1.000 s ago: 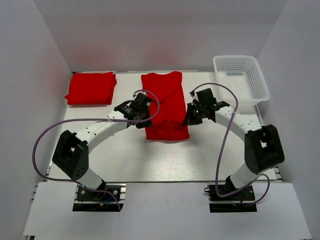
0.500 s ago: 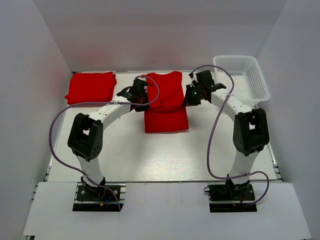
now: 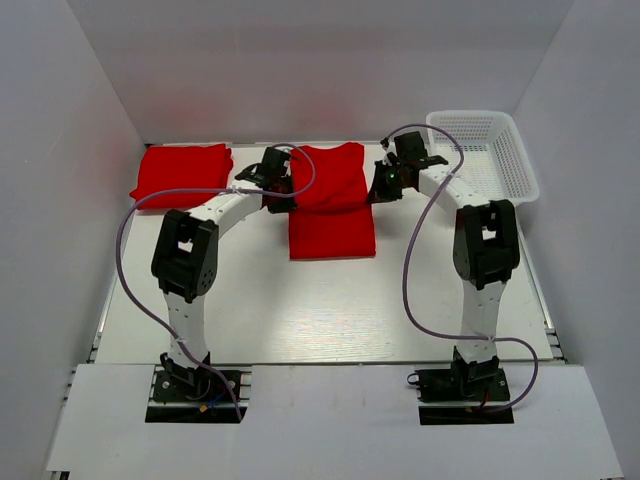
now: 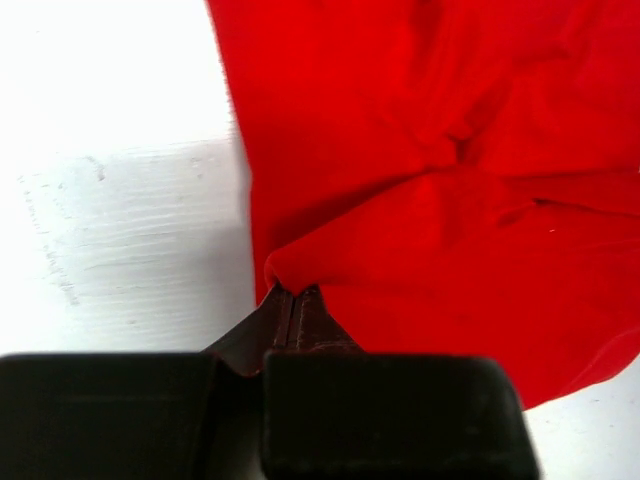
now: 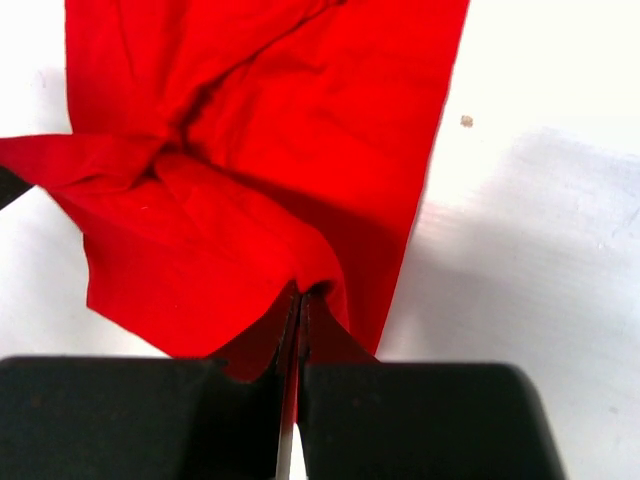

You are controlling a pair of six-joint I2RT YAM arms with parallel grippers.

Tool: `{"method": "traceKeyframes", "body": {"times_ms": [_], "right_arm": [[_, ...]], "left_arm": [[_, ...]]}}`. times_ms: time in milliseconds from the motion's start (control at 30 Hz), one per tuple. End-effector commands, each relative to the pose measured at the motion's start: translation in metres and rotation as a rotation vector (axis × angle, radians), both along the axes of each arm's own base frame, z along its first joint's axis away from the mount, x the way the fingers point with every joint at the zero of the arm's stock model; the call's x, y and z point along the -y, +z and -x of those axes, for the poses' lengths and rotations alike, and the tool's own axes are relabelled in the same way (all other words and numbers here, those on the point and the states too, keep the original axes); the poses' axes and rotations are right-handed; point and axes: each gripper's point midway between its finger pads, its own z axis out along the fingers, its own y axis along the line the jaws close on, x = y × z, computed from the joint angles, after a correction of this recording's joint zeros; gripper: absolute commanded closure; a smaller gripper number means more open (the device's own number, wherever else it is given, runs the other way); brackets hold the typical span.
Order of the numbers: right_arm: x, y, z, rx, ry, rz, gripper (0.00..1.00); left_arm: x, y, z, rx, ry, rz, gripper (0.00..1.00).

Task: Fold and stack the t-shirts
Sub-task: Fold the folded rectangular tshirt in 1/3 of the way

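Fingers [image 4: 262, 328] of the left gripper [image 4: 295, 292] are pressed tight together, pinching a small fold at the left edge of the red t-shirt [image 4: 430, 200]. The cloth bunches right at the fingertips and spreads away from them to the right, creased toward its middle. The right gripper [image 5: 303, 295] is clamped closed in the same way, its fingers [image 5: 335, 345] nipping the shirt's opposite edge, with the fabric fanning out ahead of the tips and to their left. Seen from above, the two grippers flank this shirt about midway along its length, at the far middle of the table [image 3: 300, 320]. Its near part lies flat. A second t-shirt [image 3: 183, 175], already folded, lies at the far left, well apart from both grippers. A white basket [image 3: 525, 185] stands at the far right.
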Motion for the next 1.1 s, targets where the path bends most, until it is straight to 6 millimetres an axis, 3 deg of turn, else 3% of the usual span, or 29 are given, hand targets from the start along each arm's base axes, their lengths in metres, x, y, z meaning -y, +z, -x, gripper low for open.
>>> {"method": "traceKeyframes", "body": {"times_ms": [0, 33, 133, 267, 367, 467, 500, 533, 567, 600, 633, 667, 700, 733, 767, 833, 900, 933, 1000, 1033, 1067], "right_arm": [[-0.003, 0.014, -0.016, 0.051, 0.026, -0.033, 1.0], [-0.002, 0.014, -0.017, 0.051, 0.025, -0.034, 1.0], [-0.004, 0.009, -0.02, 0.044, 0.034, -0.049, 1.0], [-0.008, -0.002, -0.024, 0.018, 0.037, -0.068, 1.0], [-0.009, -0.009, -0.033, 0.021, 0.019, -0.079, 1.0], [-0.015, -0.011, -0.048, 0.04, -0.011, -0.124, 1.0], [-0.015, -0.009, -0.055, 0.032, -0.063, -0.149, 0.96], [-0.016, -0.001, -0.071, 0.07, -0.078, -0.17, 0.8], [-0.018, 0.005, -0.081, 0.086, -0.116, -0.205, 0.73], [-0.021, 0.008, -0.088, 0.092, -0.124, -0.234, 0.69], [-0.017, 0.015, -0.103, 0.118, -0.16, -0.274, 0.61], [-0.019, 0.024, -0.113, 0.134, -0.183, -0.313, 0.36], [-0.021, 0.031, -0.115, 0.141, -0.167, -0.347, 0.1], [-0.022, 0.036, -0.12, 0.153, -0.177, -0.366, 0.1], [-0.023, 0.049, -0.122, 0.173, -0.167, -0.38, 0.1], [-0.022, 0.066, -0.118, 0.216, -0.124, -0.373, 0.1], [-0.02, 0.083, -0.109, 0.247, -0.104, -0.35, 0.1], [-0.016, 0.077, -0.103, 0.239, -0.097, -0.303, 0.1], [-0.007, 0.09, -0.084, 0.266, -0.052, -0.239, 0.1], [-0.002, 0.073, -0.072, 0.232, -0.056, -0.201, 0.1], [0.004, 0.07, -0.054, 0.227, -0.038, -0.172, 0.1]], "left_arm": [[-0.005, 0.024, -0.009, 0.044, 0.003, 0.029, 1.0], [-0.011, 0.017, -0.007, 0.029, 0.014, 0.023, 1.0], [-0.009, 0.022, -0.01, 0.048, 0.002, 0.057, 1.0], [-0.005, 0.006, -0.014, 0.003, -0.014, 0.073, 1.0], [-0.006, -0.008, -0.018, -0.038, -0.002, 0.074, 1.0], [-0.006, -0.006, -0.031, -0.028, 0.026, 0.093, 1.0], [-0.006, -0.016, -0.032, -0.058, 0.038, 0.091, 1.0], [-0.01, -0.019, -0.036, -0.079, 0.071, 0.099, 0.82], [-0.014, -0.001, -0.055, -0.045, 0.1, 0.109, 0.74], [-0.02, -0.003, -0.053, -0.088, 0.119, 0.099, 0.64], [-0.022, -0.008, -0.059, -0.094, 0.135, 0.076, 0.46], [-0.027, 0.01, -0.074, -0.054, 0.161, 0.091, 0.35], [-0.033, 0.017, -0.08, -0.036, 0.174, 0.098, 0.15], [-0.037, 0.023, -0.087, -0.013, 0.175, 0.101, 0.0], [-0.045, 0.039, -0.095, 0.024, 0.189, 0.114, 0.0], [-0.049, 0.055, -0.097, 0.053, 0.164, 0.123, 0.0], [-0.049, 0.073, -0.09, 0.076, 0.146, 0.132, 0.0], [-0.05, 0.067, -0.083, 0.065, 0.146, 0.128, 0.0], [-0.049, 0.069, -0.072, 0.064, 0.113, 0.133, 0.0], [-0.051, 0.07, -0.057, 0.059, 0.106, 0.14, 0.0], [-0.051, 0.068, -0.049, 0.054, 0.088, 0.141, 0.0]]}}
